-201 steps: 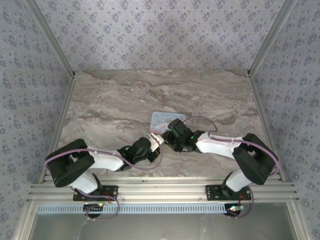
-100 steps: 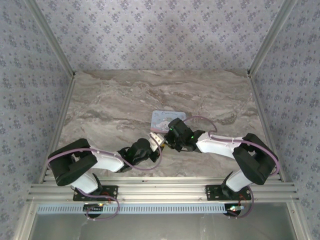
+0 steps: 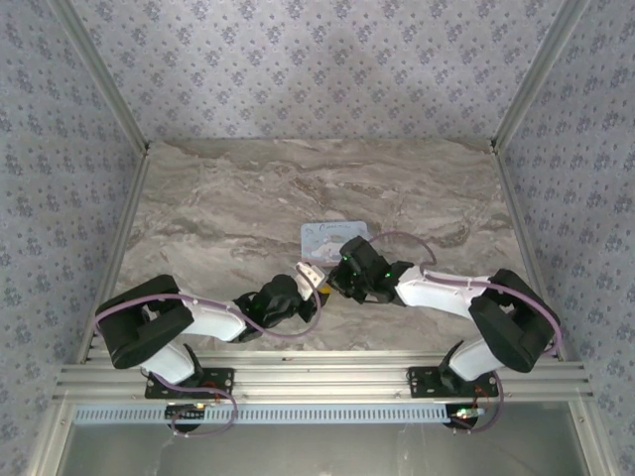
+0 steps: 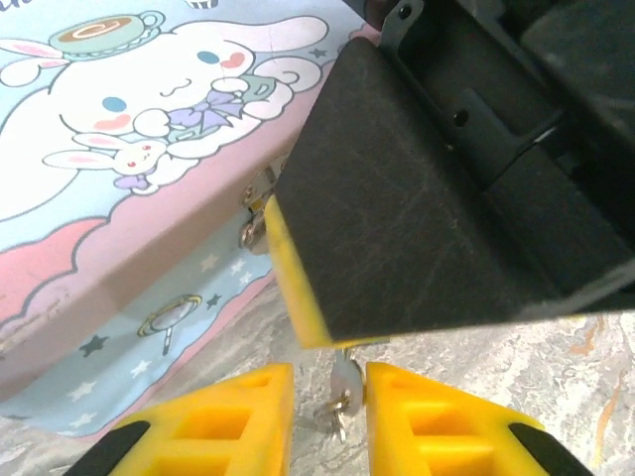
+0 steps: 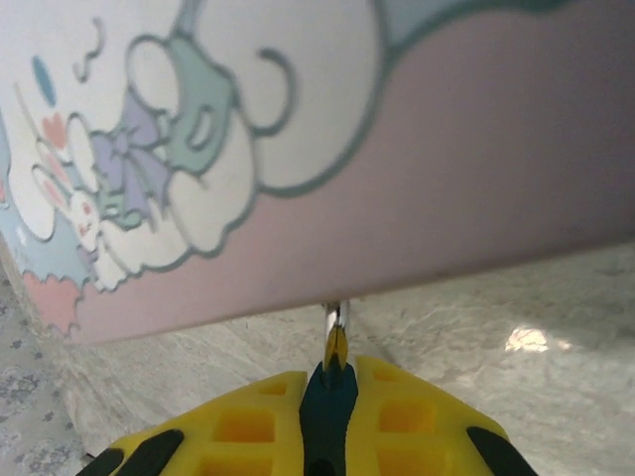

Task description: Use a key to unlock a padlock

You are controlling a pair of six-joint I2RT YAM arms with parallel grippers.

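Top external view: the left gripper (image 3: 311, 275) and right gripper (image 3: 335, 281) meet tip to tip at the near edge of the light blue tin (image 3: 332, 234) on the marble table (image 3: 218, 208).

Left wrist view: the left gripper (image 4: 329, 379) has its jaws slightly apart. The small silver key (image 4: 344, 385) hangs in the gap, unclamped, below the right gripper's black pad (image 4: 397, 198) and just beside the tin's latch (image 4: 255, 213).

Right wrist view: the right gripper (image 5: 330, 382) is clamped on the dark teal padlock (image 5: 324, 416). Its silver shackle (image 5: 336, 319) reaches up to the tin's lower edge.
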